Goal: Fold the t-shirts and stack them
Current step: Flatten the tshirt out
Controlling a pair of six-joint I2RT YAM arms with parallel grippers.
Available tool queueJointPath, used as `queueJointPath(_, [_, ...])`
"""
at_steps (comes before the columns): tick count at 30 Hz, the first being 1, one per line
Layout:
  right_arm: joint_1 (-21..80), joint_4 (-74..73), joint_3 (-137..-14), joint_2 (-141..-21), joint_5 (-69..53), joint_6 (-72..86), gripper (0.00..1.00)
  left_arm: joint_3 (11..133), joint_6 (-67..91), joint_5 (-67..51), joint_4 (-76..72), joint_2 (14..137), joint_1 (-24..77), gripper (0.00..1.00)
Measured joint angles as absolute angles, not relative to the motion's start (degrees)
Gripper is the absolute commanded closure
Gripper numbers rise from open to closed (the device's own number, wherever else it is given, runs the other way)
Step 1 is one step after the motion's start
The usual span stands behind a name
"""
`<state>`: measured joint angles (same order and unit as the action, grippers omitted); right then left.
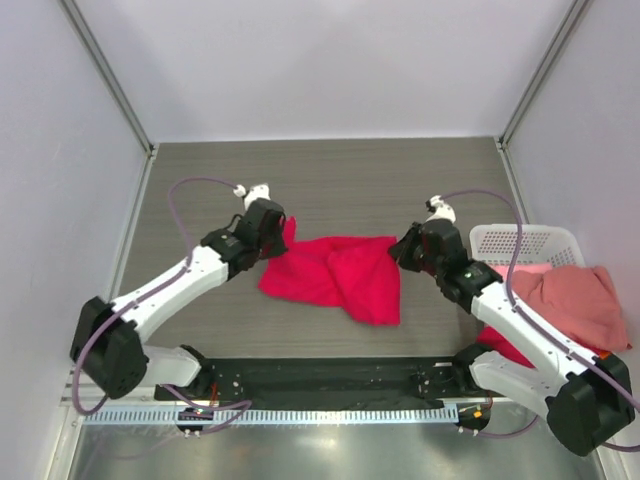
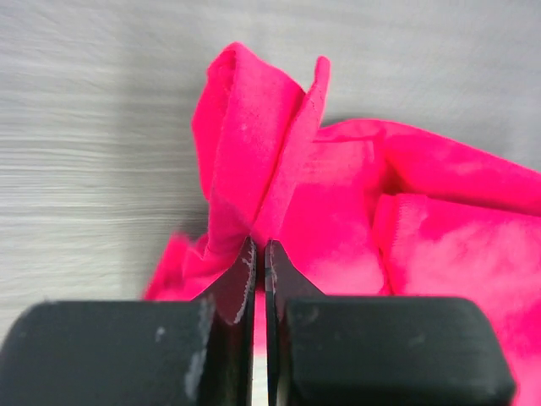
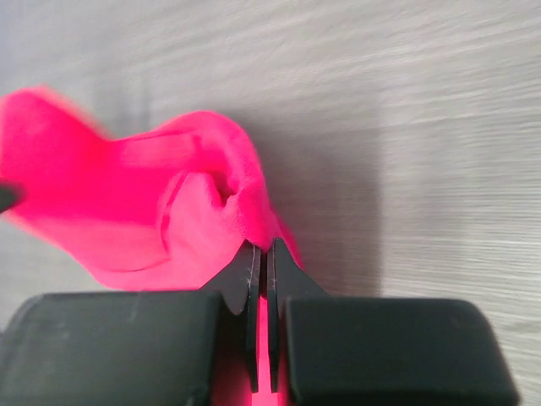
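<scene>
A bright crimson-red t-shirt [image 1: 340, 272] is held up between my grippers above the middle of the table. My left gripper [image 1: 282, 236] is shut on its left edge; in the left wrist view a fold of the shirt [image 2: 254, 144] stands up from the closed fingertips [image 2: 260, 247]. My right gripper [image 1: 398, 250] is shut on the shirt's right corner; the right wrist view shows the cloth [image 3: 169, 211] pinched at the jaws [image 3: 263, 247]. A salmon-pink t-shirt [image 1: 570, 300] hangs over the white basket at the right, with a red one [image 1: 505, 345] showing beneath it.
The white perforated basket [image 1: 520, 245] stands at the right edge by my right arm. Grey walls and metal posts close in the table on three sides. A black strip and a toothed rail run along the near edge.
</scene>
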<state>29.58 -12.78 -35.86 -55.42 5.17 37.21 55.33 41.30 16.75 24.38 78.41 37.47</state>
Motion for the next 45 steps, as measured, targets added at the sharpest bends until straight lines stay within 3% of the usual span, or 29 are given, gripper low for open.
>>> queueJointPath(10, [25.43, -22.59, -54.17, -50.83, 6.35, 34.96, 0.99, 69.97, 41.56, 25.43, 41.04, 53.52, 35.27, 1.00])
queueJointPath(12, [25.41, -22.87, -56.14, -49.78, 7.64, 34.52, 0.81, 75.79, 41.50, 27.99, 45.01, 52.05, 35.22, 1.00])
queueJointPath(13, [25.41, -22.94, -56.62, -49.43, 8.34, 34.44, 0.51, 78.41, 41.39, 29.36, 46.11, 51.70, 35.22, 1.00])
queueJointPath(14, [25.43, -23.05, -56.73, -49.47, 9.26, 34.54, 0.39, 79.99, 41.30, 30.41, 46.83, 51.37, 35.22, 1.00])
queueJointPath(16, [25.36, -24.27, -56.69, -49.98, 11.05, 33.76, 0.33, 81.38, 41.04, 32.27, 47.66, 50.37, 35.22, 1.00])
queueJointPath(23, [27.11, -22.06, -48.75, -53.45, 1.87, 32.64, 0.34, 69.52, 40.47, 31.35, 47.55, 50.54, 35.11, 1.00])
queueJointPath(30, [44.99, -20.14, -41.93, -58.72, -0.62, 31.75, 0.33, 64.12, 40.32, 32.21, 48.23, 55.57, 35.11, 1.00])
queueJointPath(45, [63.94, -17.26, -36.64, -71.24, 9.54, 37.34, 0.38, 64.38, 41.69, 38.35, 51.24, 54.92, 35.11, 1.00])
